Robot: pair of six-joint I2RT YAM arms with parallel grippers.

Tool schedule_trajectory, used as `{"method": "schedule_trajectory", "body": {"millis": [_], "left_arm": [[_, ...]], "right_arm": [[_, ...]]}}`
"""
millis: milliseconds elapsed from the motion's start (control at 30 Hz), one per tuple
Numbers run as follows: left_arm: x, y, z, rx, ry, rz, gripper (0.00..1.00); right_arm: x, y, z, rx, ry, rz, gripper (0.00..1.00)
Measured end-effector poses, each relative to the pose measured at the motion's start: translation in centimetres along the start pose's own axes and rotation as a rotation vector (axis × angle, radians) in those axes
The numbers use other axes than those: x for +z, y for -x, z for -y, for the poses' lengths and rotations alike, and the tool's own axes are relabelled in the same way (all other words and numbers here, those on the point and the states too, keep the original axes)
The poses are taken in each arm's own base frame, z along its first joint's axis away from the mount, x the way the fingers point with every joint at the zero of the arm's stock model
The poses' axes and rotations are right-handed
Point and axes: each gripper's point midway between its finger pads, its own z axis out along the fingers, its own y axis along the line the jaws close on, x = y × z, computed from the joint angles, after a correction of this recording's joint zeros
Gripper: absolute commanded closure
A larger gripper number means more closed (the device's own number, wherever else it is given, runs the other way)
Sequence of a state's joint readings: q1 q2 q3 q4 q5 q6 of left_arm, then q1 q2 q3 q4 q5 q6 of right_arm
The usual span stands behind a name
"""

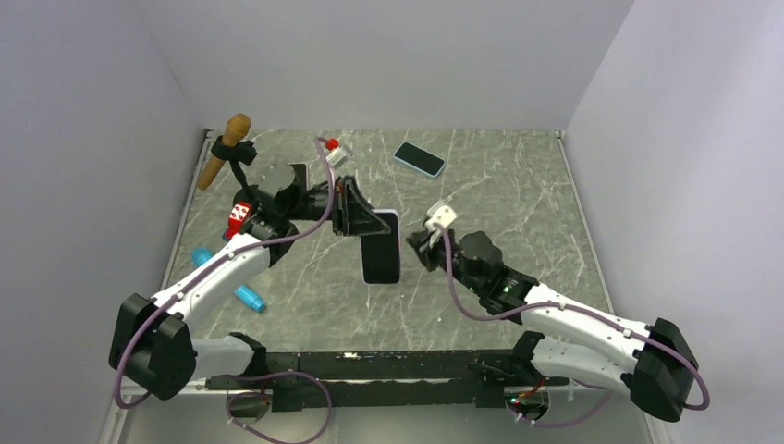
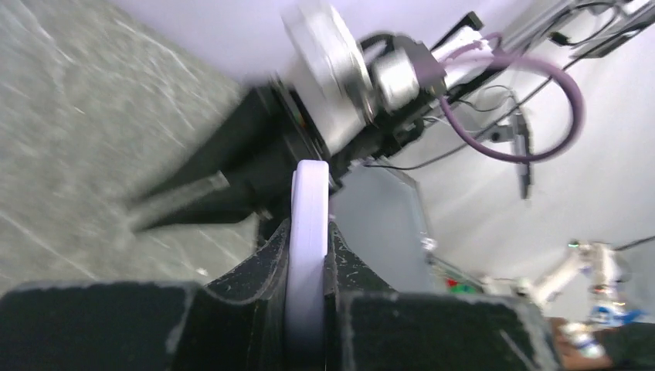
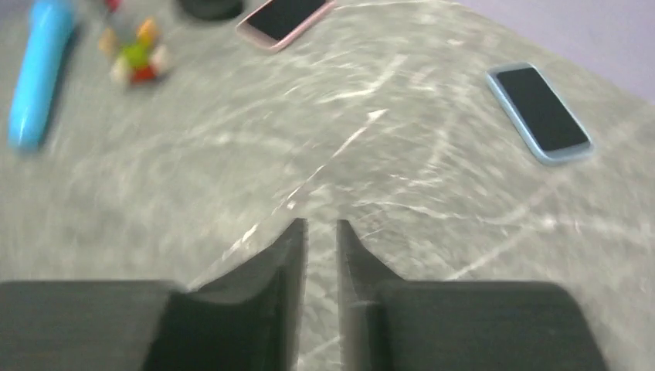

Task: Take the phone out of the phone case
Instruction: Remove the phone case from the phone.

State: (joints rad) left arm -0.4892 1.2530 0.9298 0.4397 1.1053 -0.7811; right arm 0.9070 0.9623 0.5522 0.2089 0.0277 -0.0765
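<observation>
Phone (image 1: 381,250) in pale case (image 2: 307,232) held up off tabletop (image 1: 518,213) at centre, case edge clamped between left fingers (image 2: 259,274). Right fingers (image 3: 282,263) nearly together, empty, just beside phone's right edge. Step in hand: prying phone from case, apparently not yet out. Next probably needs right fingers on a case corner, peeling it back against left grip. Second, blue phone (image 1: 420,159) lying apart, far back.

Left arm (image 1: 217,273) and right arm (image 1: 578,319), 2 alike, white shells between black joint housings, purple cables (image 2: 573,104) looping along both, red-and-white checkered tag (image 1: 240,217) by the left wrist, small white block (image 1: 443,217) on the right hand (image 3: 322,232), black fingers (image 3: 270,309).
</observation>
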Motion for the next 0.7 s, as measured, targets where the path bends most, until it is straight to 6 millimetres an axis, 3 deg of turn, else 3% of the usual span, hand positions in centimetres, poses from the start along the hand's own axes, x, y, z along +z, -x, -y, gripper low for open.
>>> {"method": "schedule_trajectory", "body": {"millis": [100,200,367,600,700], "left_arm": [[-0.2,-1.6,0.2,-0.095,-0.003,0.001,1.0],[-1.1,-1.6,-0.6,-0.121,0.046,0.071,1.0],[-3.1,1.0,-2.1,-0.099,0.125,0.261,1.0],[-4.6,3.2,-3.0,-0.143,0.12,0.513,1.0],[-4.8,3.6,-3.6,-0.185,0.095,0.571,1.0]], "right_arm": [[-0.6,1.0,4.7,0.152,-0.264,0.055,0.22],[-1.6,1.5,5.9,0.301,-0.363,0.095,0.01],[-2.0,0.6,4.0,0.529,-0.302,0.101,0.0],[-2.5,-3.5,-2.0,0.801,-0.012,0.108,0.01],[-2.0,-2.2,-4.1,0.864,0.126,0.132,0.11]]}}
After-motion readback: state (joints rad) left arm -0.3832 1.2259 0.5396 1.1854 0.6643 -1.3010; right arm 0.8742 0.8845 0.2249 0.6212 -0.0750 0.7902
